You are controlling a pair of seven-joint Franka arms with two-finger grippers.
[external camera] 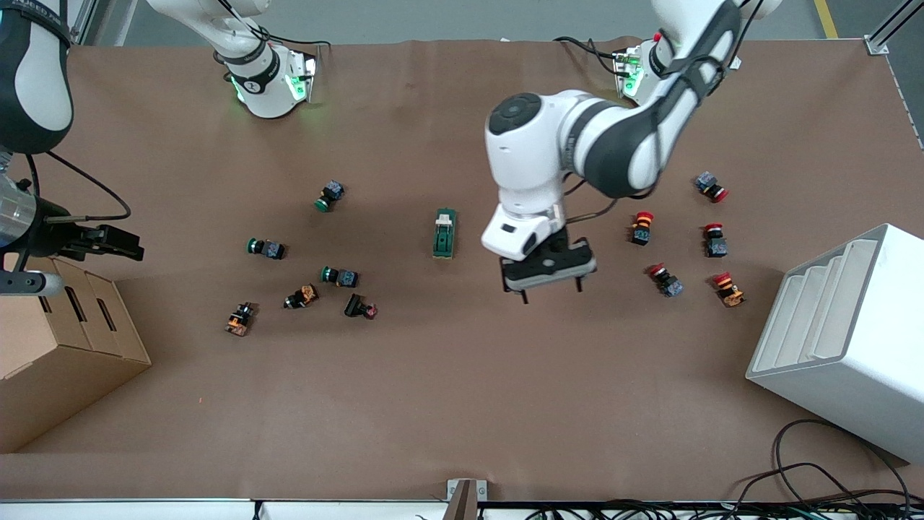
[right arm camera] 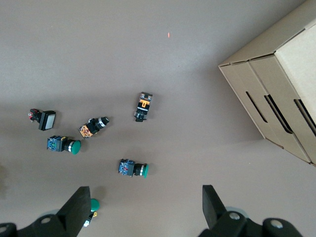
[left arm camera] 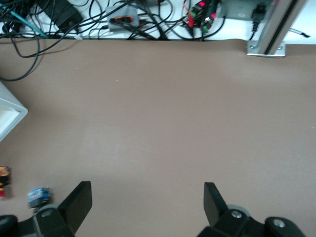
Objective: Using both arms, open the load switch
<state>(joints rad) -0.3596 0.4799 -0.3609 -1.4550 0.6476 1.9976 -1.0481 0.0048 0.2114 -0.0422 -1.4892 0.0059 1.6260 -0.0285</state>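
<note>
The load switch (external camera: 445,233), a dark green block with a white lever, lies on the brown mat near the table's middle. It does not show in either wrist view. My left gripper (external camera: 551,290) hangs open over bare mat beside the switch, toward the left arm's end of the table. In the left wrist view the left gripper (left arm camera: 148,197) has only mat between its fingers. My right gripper (external camera: 115,244) is up at the right arm's end, over the mat by the cardboard box. In the right wrist view the right gripper (right arm camera: 144,205) is open and holds nothing.
Green and orange push buttons (external camera: 339,276) are scattered toward the right arm's end, red ones (external camera: 642,225) toward the left arm's end. A cardboard box (external camera: 65,339) and a white stepped bin (external camera: 844,339) stand at the two ends. Cables (external camera: 830,484) lie along the front edge.
</note>
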